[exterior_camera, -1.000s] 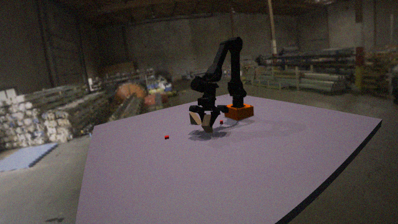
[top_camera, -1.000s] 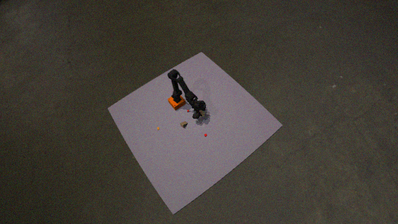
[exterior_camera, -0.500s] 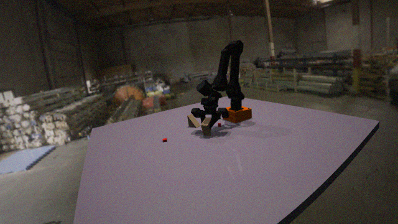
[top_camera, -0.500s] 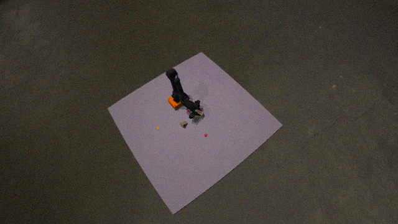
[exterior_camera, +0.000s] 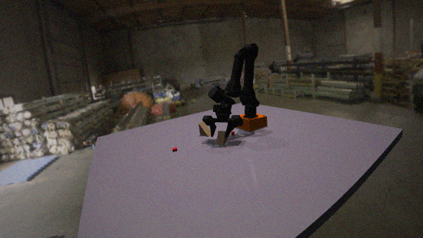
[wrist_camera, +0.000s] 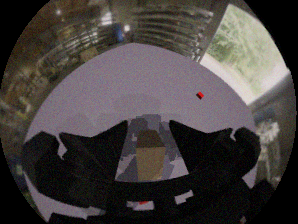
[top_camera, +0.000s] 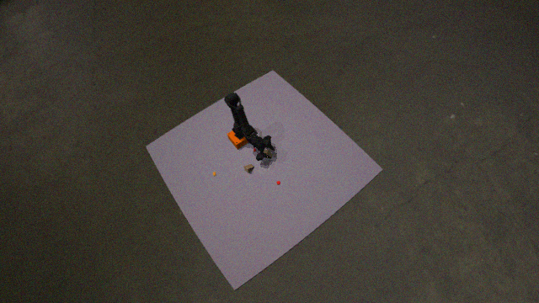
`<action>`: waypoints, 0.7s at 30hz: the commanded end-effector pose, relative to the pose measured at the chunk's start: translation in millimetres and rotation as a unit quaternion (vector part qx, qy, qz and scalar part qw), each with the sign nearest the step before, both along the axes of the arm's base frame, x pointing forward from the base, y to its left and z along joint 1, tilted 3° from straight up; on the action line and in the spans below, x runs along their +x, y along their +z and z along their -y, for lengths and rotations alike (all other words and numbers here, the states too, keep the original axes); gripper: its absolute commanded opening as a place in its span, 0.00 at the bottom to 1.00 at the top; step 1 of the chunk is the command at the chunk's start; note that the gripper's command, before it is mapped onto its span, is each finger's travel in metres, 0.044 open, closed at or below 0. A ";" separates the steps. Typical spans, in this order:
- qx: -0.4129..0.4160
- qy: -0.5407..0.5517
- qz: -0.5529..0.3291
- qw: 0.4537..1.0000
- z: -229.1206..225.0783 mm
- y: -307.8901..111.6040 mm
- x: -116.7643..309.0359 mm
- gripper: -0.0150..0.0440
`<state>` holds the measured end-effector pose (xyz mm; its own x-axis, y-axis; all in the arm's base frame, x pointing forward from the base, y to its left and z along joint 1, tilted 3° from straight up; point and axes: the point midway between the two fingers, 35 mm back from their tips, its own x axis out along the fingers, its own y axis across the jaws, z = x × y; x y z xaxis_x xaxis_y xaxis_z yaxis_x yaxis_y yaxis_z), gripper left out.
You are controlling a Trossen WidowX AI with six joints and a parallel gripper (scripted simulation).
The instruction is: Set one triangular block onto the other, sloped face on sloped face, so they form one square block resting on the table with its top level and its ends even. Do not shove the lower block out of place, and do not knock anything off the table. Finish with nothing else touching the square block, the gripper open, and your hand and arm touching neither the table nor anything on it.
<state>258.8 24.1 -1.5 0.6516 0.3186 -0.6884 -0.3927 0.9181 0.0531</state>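
One tan triangular block (top_camera: 249, 168) (exterior_camera: 204, 129) stands alone on the table (top_camera: 236, 236) (exterior_camera: 165, 192), with its slope showing in the exterior view. The other tan block (exterior_camera: 221, 139) (wrist_camera: 150, 164) is between the fingers of my gripper (top_camera: 267, 151) (exterior_camera: 220, 135) (wrist_camera: 149, 122). The gripper is open, low over the table. In the wrist view a gap shows on each side of this block. In the exterior view the block overlaps the right-hand finger. Whether its base rests fully on the table is hard to tell.
A red cube (top_camera: 278, 183) (exterior_camera: 174, 149) lies out from the blocks. Another small red cube (top_camera: 254, 150) (exterior_camera: 232, 133) lies near the orange base (top_camera: 237, 140) (exterior_camera: 254, 123). A small orange object (top_camera: 214, 173) lies beyond the lone block. The wrist view shows a red cube (wrist_camera: 200, 95).
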 end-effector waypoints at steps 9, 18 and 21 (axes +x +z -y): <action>-0.001 -0.001 0.001 1.000 0.8 2.4 2.0 1.00; -0.001 0.000 0.001 1.000 4.2 93.4 5.4 1.00; -0.001 0.000 0.001 1.000 4.0 101.6 2.5 1.00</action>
<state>266.8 20.0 54.7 0.6396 0.3147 -0.7013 -0.3833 0.9214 0.0639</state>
